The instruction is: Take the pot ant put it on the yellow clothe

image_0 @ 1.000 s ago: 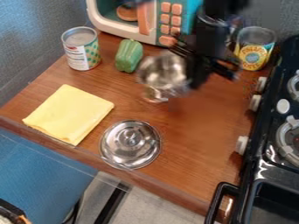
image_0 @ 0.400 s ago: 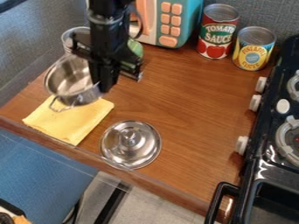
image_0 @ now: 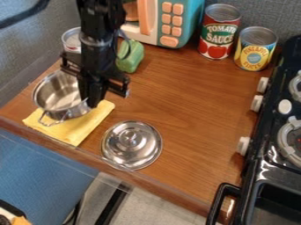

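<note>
You have the arm entering at the view's top edge, left of centre, near vertical; your pincer points downward, its fingers drawn close together.

Plain yellow on the cloth, shiny silver on the pot and the lid. Warm brown with darker streaks of grain across the table. Solid black on the arm, soft green on the pepper. Teal and off-white on the microwave, with peachy orange for the buttons and the handle. Red, white and green on the red can, tomatoes pictured in red; yellow and blue on the yellow can, a blue disc in the middle. Glossy black on the stove, white on the knobs.
</note>
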Robot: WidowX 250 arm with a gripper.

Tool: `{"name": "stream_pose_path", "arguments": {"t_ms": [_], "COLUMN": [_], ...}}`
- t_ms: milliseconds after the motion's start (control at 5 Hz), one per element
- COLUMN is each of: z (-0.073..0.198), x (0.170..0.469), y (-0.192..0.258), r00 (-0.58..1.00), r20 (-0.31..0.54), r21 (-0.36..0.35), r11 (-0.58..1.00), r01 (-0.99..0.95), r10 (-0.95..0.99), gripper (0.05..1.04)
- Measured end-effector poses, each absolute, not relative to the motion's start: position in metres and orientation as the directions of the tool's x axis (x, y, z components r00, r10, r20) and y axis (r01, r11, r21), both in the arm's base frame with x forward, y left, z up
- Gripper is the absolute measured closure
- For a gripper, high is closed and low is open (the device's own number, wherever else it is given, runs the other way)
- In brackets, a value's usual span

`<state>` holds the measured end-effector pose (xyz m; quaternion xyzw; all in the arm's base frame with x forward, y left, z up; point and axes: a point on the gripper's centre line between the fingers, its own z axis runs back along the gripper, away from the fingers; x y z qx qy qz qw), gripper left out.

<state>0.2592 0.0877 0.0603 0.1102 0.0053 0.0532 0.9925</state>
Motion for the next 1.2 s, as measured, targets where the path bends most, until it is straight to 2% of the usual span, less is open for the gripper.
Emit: {"name": "stream_pose_path", "arguments": {"t_ms": [400, 600, 800, 1000, 1200], "z": [0.040, 0.037, 0.039, 0.053, 0.077], "x": [0.251, 0.252, 0.257, 0.260, 0.264], "y": [0.104, 0.103, 0.101, 0.094, 0.083], "r00": [0.986, 0.986, 0.988, 0.991, 0.994], "r20": [-0.053, -0.069, -0.058, -0.017, 0.046], "r21": [0.235, 0.223, 0.198, 0.168, 0.148], "r11": [0.962, 0.965, 0.971, 0.977, 0.984], "r01": [-0.141, -0.135, -0.130, -0.130, -0.100], "r10": [0.158, 0.154, 0.144, 0.134, 0.094], "gripper": [0.994, 0.832, 0.554, 0.243, 0.066]}}
